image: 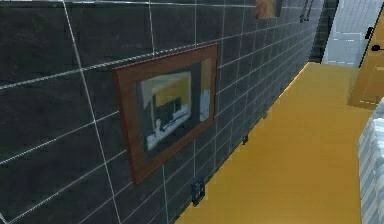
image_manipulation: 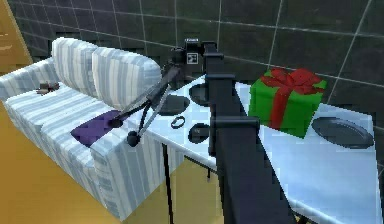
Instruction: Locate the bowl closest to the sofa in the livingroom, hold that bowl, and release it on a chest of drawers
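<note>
The tool (image_manipulation: 126,131) hangs off the bench's (image_manipulation: 330,175) left end beside the sofa (image_manipulation: 80,70), likely after the nearest dark bowl (image_manipulation: 199,131). I cannot tell whether it grasps anything.

Pale table (image_manipulation: 338,178): green gift box (image_manipulation: 283,108), dark dish (image_manipulation: 342,131). Striped sofa (image_manipulation: 60,108): purple cloth (image_manipulation: 97,127).

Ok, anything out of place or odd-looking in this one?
Nothing spilled, broken or tipped. Two loose things lie on the striped sofa: a purple item on the seat and a small brown thing farther along. The gift box and a dark dish sit level on the table.
</note>
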